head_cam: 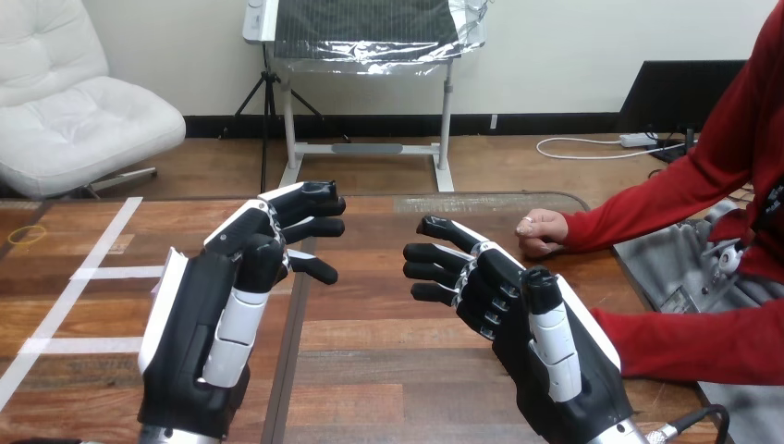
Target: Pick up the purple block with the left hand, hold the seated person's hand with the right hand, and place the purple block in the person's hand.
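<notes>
My left hand (pixel 208 324) is raised over the left half of the wooden table (pixel 388 361). Its fingers are loosely bent, point away from me and hold nothing. My right hand (pixel 518 314) is raised beside it, a small gap apart. It is relaxed and empty, with its fingers pointing up and to the left. The person's hand (pixel 541 231) rests as a loose fist on the table at the far right, apart from my right hand. A pale lilac edge (pixel 166 268) peeks out at my left hand's left side. I cannot tell whether it is the purple block.
White tape strips (pixel 102 273) cross the table's left part. The person's other forearm, in a red sleeve (pixel 693 342), lies along the table's right edge close to my right arm. The table's far edge (pixel 462 196) runs just beyond both hands.
</notes>
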You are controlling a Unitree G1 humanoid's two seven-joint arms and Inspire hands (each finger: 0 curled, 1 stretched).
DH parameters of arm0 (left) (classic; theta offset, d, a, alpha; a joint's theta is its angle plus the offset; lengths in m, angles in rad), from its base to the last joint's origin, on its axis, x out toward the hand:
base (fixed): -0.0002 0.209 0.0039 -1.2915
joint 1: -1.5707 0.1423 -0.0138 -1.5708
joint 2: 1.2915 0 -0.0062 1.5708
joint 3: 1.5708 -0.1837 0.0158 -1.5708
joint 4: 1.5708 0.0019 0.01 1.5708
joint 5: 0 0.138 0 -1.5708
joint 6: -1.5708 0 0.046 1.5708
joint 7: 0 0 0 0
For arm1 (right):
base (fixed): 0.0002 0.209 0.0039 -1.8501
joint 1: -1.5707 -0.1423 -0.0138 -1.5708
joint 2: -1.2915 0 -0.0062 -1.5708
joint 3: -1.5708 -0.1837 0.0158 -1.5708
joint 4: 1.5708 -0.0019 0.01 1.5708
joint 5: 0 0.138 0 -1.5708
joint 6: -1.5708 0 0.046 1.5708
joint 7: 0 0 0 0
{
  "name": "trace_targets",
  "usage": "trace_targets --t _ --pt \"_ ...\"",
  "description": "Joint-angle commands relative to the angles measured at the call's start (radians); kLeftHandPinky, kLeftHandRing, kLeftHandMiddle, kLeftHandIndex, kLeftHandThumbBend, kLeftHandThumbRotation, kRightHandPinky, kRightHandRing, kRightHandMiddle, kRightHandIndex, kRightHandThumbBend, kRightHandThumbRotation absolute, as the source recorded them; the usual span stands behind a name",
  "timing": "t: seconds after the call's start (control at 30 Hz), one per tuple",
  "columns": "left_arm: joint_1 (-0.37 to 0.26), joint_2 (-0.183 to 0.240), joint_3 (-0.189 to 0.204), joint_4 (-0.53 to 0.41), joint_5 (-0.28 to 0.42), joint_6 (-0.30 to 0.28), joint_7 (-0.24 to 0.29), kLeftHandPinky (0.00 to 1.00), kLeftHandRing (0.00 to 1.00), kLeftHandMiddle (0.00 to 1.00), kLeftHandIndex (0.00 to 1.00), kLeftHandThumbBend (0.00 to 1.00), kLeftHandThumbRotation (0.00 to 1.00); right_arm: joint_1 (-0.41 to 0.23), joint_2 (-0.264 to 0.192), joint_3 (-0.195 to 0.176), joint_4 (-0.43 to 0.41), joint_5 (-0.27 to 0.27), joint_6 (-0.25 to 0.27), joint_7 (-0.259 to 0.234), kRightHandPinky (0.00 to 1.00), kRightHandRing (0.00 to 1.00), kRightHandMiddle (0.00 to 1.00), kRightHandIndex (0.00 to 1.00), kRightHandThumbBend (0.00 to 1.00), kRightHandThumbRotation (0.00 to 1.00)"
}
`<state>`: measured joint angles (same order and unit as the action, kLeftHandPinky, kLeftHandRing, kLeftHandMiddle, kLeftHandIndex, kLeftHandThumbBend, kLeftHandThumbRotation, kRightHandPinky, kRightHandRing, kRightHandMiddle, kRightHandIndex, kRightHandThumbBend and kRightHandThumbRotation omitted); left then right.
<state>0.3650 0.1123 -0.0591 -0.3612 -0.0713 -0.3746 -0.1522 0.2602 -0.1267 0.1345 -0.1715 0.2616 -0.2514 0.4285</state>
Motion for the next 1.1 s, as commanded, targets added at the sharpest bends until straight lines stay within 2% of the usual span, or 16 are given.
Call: trace_targets --t 0.0,0.1,0.2,0.23,0.43,0.57,0.6,0.7,0.87,1.07 --pt "-0.045 -0.015 0.009 -0.008 0.014 -0.023 0.015 0.5 0.69 0.72 0.7 0.74 0.95 -0.046 -0.006 -0.02 -0.054 0.019 -0.009 0.007 0.8 0.82 0.82 0.86 0.83 1.0" --pt "-0.054 -0.012 0.017 0.011 0.054 -0.042 0.03 0.51 0.68 0.71 0.69 0.72 0.93 -0.047 -0.005 -0.021 -0.05 0.017 -0.012 0.007 0.79 0.82 0.81 0.86 0.84 1.0" --pt "-0.067 0.016 0.034 0.033 0.125 -0.063 0.045 0.53 0.68 0.71 0.7 0.71 0.89 -0.047 -0.005 -0.02 -0.05 0.017 -0.011 0.008 0.79 0.82 0.81 0.86 0.84 1.0" --pt "-0.074 0.034 0.045 0.041 0.17 -0.066 0.055 0.53 0.68 0.71 0.7 0.71 0.87 -0.047 -0.005 -0.02 -0.049 0.018 -0.01 0.01 0.79 0.82 0.81 0.85 0.84 1.0" --pt "-0.101 0.073 0.089 0.059 0.313 -0.044 0.098 0.56 0.7 0.73 0.72 0.79 0.59 -0.051 -0.004 -0.02 -0.043 0.02 -0.009 0.015 0.79 0.82 0.81 0.85 0.84 1.0" --pt "-0.124 0.102 0.112 0.067 0.372 -0.017 0.11 0.57 0.71 0.75 0.73 0.9 0.43 -0.05 -0.002 -0.02 -0.043 0.018 -0.006 0.015 0.79 0.82 0.81 0.85 0.84 1.0" --pt "-0.169 0.147 0.14 0.097 0.418 0.006 0.117 0.58 0.73 0.77 0.74 0.97 0.35 -0.052 0.0 -0.02 -0.038 0.016 -0.01 0.016 0.78 0.83 0.81 0.85 0.84 1.0" --pt "-0.243 0.221 0.182 0.149 0.491 0.046 0.124 0.58 0.74 0.79 0.77 0.93 0.39 -0.056 0.003 -0.02 -0.029 0.012 -0.015 0.017 0.78 0.83 0.81 0.85 0.84 1.0" --pt "-0.29 0.273 0.191 0.197 0.535 0.066 0.122 0.61 0.78 0.83 0.81 0.87 0.45 -0.057 0.006 -0.021 -0.024 0.01 -0.017 0.015 0.78 0.82 0.81 0.85 0.84 1.0" --pt "-0.372 0.341 0.186 0.307 0.559 0.064 0.128 0.64 0.8 0.85 0.83 0.84 0.49 -0.06 0.008 -0.021 -0.017 0.006 -0.029 0.018 0.78 0.82 0.81 0.84 0.84 1.0"
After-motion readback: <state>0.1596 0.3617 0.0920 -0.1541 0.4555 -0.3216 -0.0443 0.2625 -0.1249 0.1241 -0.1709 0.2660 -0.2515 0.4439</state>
